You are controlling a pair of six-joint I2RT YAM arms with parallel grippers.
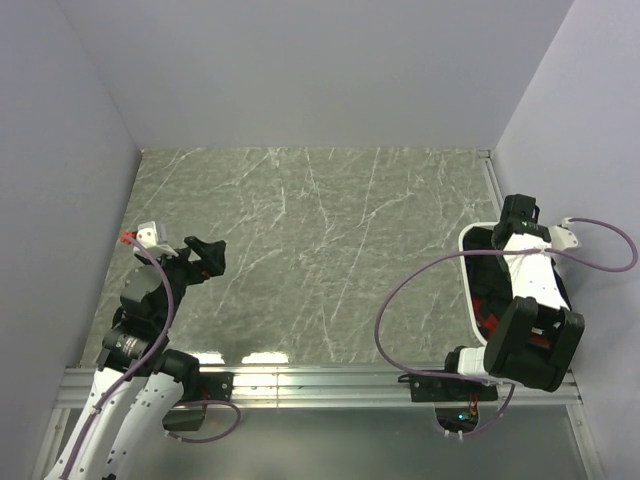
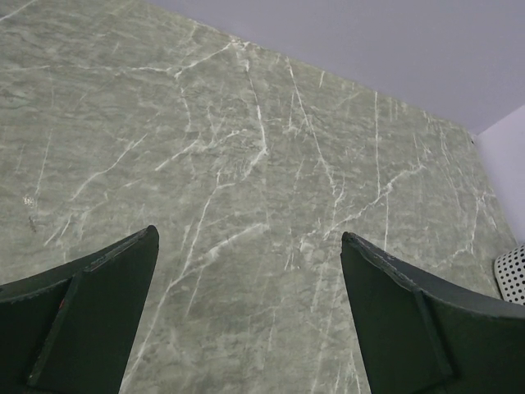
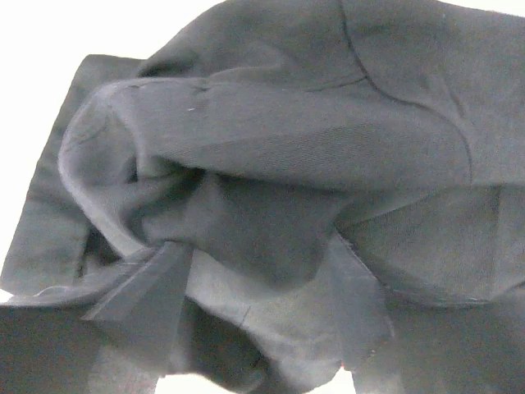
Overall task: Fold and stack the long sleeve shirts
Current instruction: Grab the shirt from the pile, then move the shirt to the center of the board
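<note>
A black long sleeve shirt (image 3: 295, 139) lies crumpled and fills the right wrist view. My right gripper (image 3: 258, 242) is pushed down into it, half open and closing, with one finger (image 3: 148, 287) on either side of a bulging fold of the cloth. From above, that gripper is hidden under its own arm inside the white basket (image 1: 468, 270), where dark cloth (image 1: 485, 290) shows. My left gripper (image 1: 205, 255) hovers over the bare marble table (image 1: 330, 240) at the left. It is wide open (image 2: 248, 236) with nothing between its fingers.
The basket stands at the table's right edge against the wall, and something red (image 1: 490, 322) shows in it. Its perforated corner (image 2: 513, 271) peeks into the left wrist view. Purple cables loop from both arms. Walls close in three sides.
</note>
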